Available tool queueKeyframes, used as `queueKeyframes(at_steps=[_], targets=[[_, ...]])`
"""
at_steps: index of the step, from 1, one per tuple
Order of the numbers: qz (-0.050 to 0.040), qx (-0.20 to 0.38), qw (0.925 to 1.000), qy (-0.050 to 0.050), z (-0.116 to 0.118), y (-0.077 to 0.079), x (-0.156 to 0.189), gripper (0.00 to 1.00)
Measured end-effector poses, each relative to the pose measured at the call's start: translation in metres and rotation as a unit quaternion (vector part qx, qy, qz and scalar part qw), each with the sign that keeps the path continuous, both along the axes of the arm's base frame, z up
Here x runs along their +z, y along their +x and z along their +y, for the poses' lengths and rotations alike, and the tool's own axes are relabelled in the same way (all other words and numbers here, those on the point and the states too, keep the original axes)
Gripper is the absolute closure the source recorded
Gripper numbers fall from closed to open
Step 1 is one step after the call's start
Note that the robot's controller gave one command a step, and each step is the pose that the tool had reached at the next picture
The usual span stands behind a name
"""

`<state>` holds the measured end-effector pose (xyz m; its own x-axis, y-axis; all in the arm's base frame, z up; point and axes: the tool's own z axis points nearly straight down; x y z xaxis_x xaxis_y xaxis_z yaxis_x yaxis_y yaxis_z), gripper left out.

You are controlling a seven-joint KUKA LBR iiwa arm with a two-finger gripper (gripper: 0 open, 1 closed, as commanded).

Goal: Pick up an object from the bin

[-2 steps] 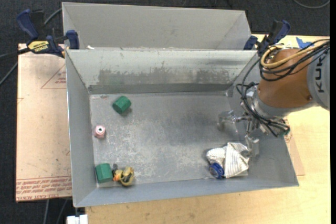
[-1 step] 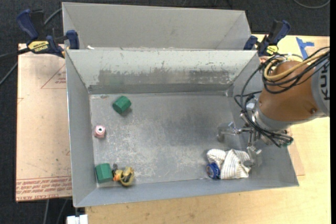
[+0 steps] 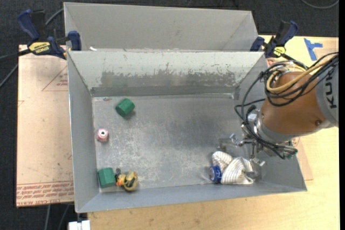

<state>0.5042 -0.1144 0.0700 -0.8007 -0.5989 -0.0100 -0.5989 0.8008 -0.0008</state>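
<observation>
Gripper [image 3: 247, 151] by white ridged thing [image 3: 230, 168] w/ blue cap [image 3: 215, 174], front-right corner; grip state can't tell; green cube [image 3: 125, 107] well apart

the arm's orange-covered wrist [image 3: 294, 107] comes in from the right. the gripper [image 3: 249, 154] sits low in the near right corner of the grey bin [image 3: 161, 83], just over a white ribbed bundle [image 3: 230, 168] with a blue cap [image 3: 216, 174] at its left end. well apart on the left lie a green cube [image 3: 125, 107] and a small pink spool [image 3: 102, 135]. in the near left corner a green block [image 3: 105, 177] lies just beside a yellow toy [image 3: 128, 181].
</observation>
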Motion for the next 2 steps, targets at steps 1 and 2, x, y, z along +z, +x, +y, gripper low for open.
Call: queueKeyframes(at_steps=[1, 2], targets=[[-0.0014, 0.028, 0.9996, 0.000, 0.0136, -0.0168, 0.0010, 1.00], [-0.0014, 0.028, 0.9996, 0.000, 0.0137, -0.0167, 0.0010, 1.00]])
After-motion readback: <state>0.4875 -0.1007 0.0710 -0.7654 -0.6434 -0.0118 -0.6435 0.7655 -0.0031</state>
